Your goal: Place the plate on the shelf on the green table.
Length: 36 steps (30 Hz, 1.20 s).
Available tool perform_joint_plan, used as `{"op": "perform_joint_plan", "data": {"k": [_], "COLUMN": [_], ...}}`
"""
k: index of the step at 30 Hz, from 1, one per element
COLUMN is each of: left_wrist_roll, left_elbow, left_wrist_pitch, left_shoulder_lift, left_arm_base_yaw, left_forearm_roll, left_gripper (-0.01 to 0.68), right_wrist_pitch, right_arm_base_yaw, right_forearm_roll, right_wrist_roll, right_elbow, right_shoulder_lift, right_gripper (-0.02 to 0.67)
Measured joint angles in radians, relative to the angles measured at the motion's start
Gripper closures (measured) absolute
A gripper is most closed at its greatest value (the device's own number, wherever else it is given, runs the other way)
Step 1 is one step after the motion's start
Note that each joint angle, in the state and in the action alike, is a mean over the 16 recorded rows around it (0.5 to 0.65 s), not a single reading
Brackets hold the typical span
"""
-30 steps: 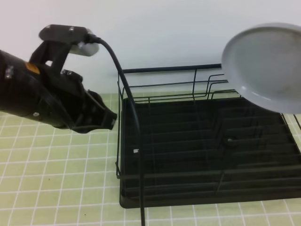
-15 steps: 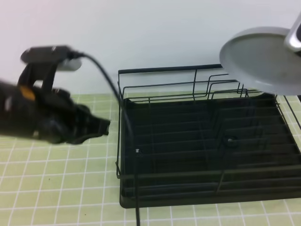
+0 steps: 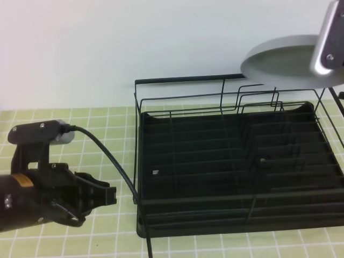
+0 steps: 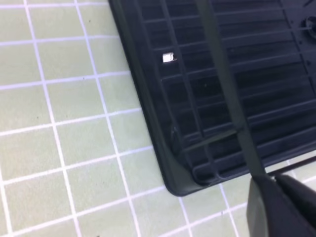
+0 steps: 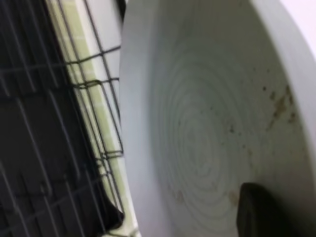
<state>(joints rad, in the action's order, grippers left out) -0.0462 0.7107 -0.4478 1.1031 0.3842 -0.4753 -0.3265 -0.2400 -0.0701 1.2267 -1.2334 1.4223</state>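
While there's no readable writing anywhere, the left arm has a small yellow sticker too blurry to read. The plate (image 3: 279,62) is up at 1 o'clock in the high view, tilted nearly flat above the shelf's (image 3: 231,177) back right corner, pinched by the right gripper (image 5: 256,215); only one dark finger shows on its ringed, speckled face, and the arm is cut off by the frame edge. The left gripper (image 3: 105,194) sits at 8 o'clock, jaws closed on nothing, low over the green table (image 3: 107,123). Plain white wall behind.
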Motion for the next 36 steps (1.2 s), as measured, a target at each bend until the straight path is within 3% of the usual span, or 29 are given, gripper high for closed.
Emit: {"op": "perform_joint_plan", "data": {"k": [13,36], "left_wrist_roll": [0.002,0.002], "left_elbow": [-0.014,-0.014], "left_wrist_pitch": [0.034,0.037], "left_shoulder_lift": [-0.005,-0.005], "left_arm_base_yaw": [0.0,0.0], "left_forearm_roll": [-0.034,-0.047], "left_gripper": [0.674,0.674], "right_wrist_pitch": [0.003,-0.087], "right_arm_base_yaw": [0.0,0.0], "right_forearm_roll": [-0.18,-0.208], "right_wrist_roll": [0.263,0.292], "right_elbow": [0.0,0.0], "right_shoulder_lift": [0.075,0.066], "right_gripper": [0.546,0.546]}}
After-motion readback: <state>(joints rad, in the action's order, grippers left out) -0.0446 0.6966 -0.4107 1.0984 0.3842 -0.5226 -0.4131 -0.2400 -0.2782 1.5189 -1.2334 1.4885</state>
